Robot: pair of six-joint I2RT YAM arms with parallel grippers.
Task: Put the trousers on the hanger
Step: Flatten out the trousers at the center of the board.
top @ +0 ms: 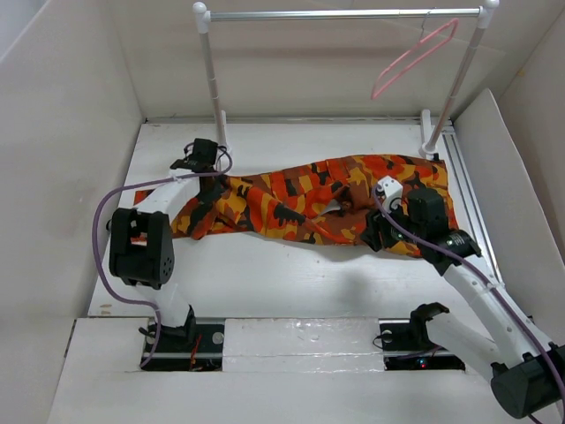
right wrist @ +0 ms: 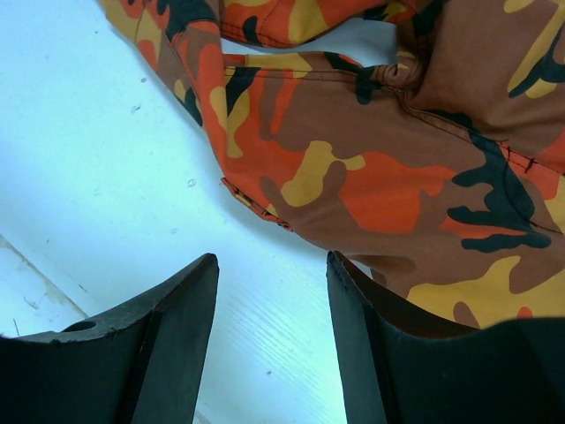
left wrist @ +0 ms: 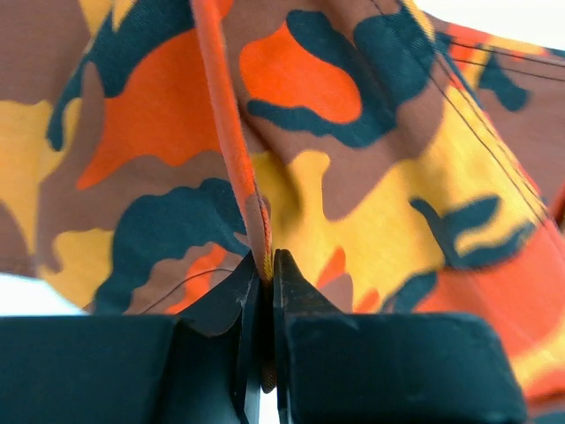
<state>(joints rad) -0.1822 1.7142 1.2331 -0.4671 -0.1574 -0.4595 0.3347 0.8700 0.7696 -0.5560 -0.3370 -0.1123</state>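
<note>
Left pincer [left wrist: 267,269] pinching a fold of the trousers [left wrist: 371,177], right pincer [right wrist: 272,265] spread above the bench [right wrist: 106,132] at their edge, fingertips hidden from overhead.

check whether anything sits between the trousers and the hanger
Nothing visible does. The trousers lie on the table, and the hanger hangs from the rail above their right end, with only open air between them.

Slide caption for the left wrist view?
Left gripper shut on a raised fold of the camouflage trousers, cloth filling the frame.
</note>
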